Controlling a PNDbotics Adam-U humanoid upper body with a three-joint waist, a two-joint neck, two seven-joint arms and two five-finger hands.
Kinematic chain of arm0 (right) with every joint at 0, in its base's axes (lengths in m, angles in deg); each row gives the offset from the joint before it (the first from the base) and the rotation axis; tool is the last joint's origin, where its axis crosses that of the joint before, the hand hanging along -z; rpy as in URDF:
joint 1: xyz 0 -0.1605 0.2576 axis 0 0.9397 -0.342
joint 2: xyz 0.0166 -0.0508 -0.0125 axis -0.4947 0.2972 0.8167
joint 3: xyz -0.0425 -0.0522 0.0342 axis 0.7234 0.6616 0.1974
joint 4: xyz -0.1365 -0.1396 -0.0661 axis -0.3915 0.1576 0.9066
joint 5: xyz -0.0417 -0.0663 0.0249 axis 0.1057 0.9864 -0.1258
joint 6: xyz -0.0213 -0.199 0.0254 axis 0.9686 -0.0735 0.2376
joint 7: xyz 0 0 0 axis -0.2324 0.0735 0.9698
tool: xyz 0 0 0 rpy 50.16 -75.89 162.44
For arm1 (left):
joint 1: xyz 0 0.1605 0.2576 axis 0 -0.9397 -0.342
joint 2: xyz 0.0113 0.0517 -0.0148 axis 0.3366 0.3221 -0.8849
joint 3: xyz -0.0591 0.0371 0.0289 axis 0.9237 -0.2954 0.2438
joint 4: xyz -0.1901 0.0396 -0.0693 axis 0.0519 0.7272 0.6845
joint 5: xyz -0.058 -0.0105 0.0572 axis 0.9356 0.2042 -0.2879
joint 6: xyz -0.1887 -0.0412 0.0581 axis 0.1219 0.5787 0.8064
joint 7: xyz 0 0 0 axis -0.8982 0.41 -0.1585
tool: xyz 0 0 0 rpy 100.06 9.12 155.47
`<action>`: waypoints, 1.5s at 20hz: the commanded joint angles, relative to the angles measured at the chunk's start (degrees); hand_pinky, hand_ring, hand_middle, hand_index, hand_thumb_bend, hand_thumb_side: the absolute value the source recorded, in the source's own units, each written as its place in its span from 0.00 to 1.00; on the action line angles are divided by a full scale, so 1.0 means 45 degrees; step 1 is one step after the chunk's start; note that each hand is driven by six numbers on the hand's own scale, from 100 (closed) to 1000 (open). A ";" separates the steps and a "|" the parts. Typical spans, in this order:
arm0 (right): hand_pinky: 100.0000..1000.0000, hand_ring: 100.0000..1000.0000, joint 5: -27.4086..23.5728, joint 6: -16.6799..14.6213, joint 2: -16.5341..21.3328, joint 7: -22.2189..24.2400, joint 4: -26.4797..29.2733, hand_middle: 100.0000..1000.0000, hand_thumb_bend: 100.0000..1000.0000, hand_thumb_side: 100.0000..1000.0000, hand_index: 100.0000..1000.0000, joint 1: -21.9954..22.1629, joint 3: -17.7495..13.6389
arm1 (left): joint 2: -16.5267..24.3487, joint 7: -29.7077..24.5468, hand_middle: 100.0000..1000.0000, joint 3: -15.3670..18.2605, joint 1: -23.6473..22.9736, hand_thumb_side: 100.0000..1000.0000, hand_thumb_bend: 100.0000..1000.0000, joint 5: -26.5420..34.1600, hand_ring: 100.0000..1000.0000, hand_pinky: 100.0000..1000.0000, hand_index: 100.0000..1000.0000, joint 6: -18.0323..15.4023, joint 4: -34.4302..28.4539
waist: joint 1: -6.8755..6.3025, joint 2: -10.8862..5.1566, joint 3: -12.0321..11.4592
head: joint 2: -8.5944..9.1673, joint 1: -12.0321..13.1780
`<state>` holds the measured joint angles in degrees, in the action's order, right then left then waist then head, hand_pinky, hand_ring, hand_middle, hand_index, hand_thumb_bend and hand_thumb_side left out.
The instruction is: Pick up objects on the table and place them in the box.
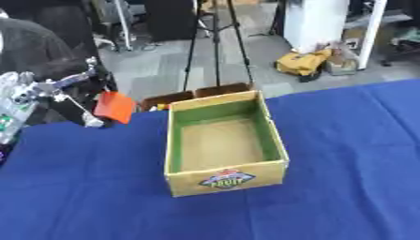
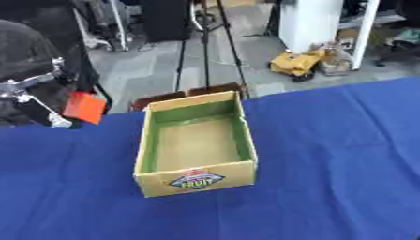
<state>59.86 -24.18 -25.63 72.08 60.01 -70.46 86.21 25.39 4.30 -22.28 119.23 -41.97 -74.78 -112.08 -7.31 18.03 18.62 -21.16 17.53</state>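
Near the middle of the counter (image 1: pixel 344 187), toward its far edge, the box (image 1: pixel 224 145) is sitting open and, as far as you can see into it, holding nothing; only its bare brown floor and green inner walls are showing. So by these views the task is looking well under way, though nothing is lying in the box yet. No loose objects are showing on the blue cloth either, so nothing remains there to be picked.

At the far left corner you are holding your left hand (image 1: pixel 45 89) raised above the counter's edge, and an orange block (image 1: pixel 114 107) is showing just below and to the right of it. The block seems to be hanging from the fingers, but the fingers themselves are a blur of silver and black, yet they are closed on it. The block is well apart from the box, off its far left corner and higher than its rim.

Judging from this, your step in hand is carrying the block rightward over the box's open top. Your right hand is not showing in either view.
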 commanded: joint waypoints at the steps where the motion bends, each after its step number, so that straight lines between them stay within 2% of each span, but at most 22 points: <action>1: 0.81 0.71 -0.0100 -0.0029 0.0369 0.0077 0.0150 0.50 0.00 0.57 0.80 -0.0091 -0.0082 | 0.0566 -0.0025 0.00 -0.0032 0.0332 0.15 0.33 0.0356 0.11 0.23 0.17 -0.0021 -0.0453 | 0.0102 -0.0347 0.0045 | -0.0070 0.0050; 5: 0.81 0.71 -0.0163 -0.0016 0.0391 0.0122 0.0130 0.50 0.00 0.58 0.80 -0.0030 -0.0068 | -0.0145 -0.0069 0.00 -0.0768 0.1389 0.14 0.32 0.1104 0.11 0.23 0.17 -0.0444 -0.1509 | 0.0133 -0.0430 -0.0028 | -0.0095 -0.0032; 9: 0.81 0.71 -0.0190 0.0011 0.0366 0.0187 0.0120 0.49 0.00 0.58 0.80 -0.0068 -0.0011 | -0.0943 -0.0776 0.00 -0.1263 0.2228 0.13 0.31 0.1746 0.12 0.23 0.17 -0.0343 -0.2051 | 0.0139 -0.0439 -0.0006 | -0.0125 0.0011; 13: 0.81 0.71 -0.0190 -0.0005 0.0337 0.0249 0.0126 0.49 0.00 0.58 0.80 -0.0092 0.0028 | -0.1875 -0.1372 0.00 -0.1609 0.2880 0.13 0.31 0.1775 0.12 0.23 0.19 -0.0258 -0.2110 | 0.0161 -0.0398 0.0111 | -0.0134 0.0089; 22: 0.81 0.71 -0.0191 0.0021 0.0257 0.0352 0.0141 0.49 0.00 0.59 0.80 -0.0279 0.0159 | -0.3492 -0.1350 0.00 -0.1998 0.3210 0.14 0.30 0.0205 0.12 0.24 0.20 -0.0533 -0.1394 | 0.0124 -0.0189 0.0414 | 0.0002 0.0309; 23: 0.81 0.71 -0.0187 0.0025 0.0241 0.0368 0.0144 0.49 0.00 0.59 0.80 -0.0305 0.0176 | -0.3642 -0.1273 0.00 -0.2028 0.3193 0.07 0.39 0.0011 0.12 0.24 0.20 -0.0577 -0.1311 | 0.0119 -0.0149 0.0449 | 0.0035 0.0331; 24: 0.81 0.71 -0.0180 0.0029 0.0224 0.0381 0.0145 0.49 0.00 0.59 0.80 -0.0324 0.0188 | -0.3782 -0.1190 0.00 -0.2056 0.3172 0.14 0.29 -0.0179 0.12 0.24 0.20 -0.0618 -0.1230 | 0.0116 -0.0114 0.0482 | 0.0059 0.0353; 30: 0.81 0.71 -0.0120 0.0050 0.0136 0.0425 0.0151 0.49 0.00 0.60 0.80 -0.0431 0.0260 | -0.4413 -0.0800 0.00 -0.2219 0.3061 0.15 0.31 -0.1339 0.13 0.25 0.21 -0.0914 -0.0906 | 0.0071 0.0087 0.0667 | 0.0196 0.0451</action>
<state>59.38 -23.90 -25.70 73.85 60.01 -71.86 87.43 4.93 0.08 -32.56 132.16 -46.97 -78.63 -115.92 -7.37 19.48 21.58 -21.01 19.28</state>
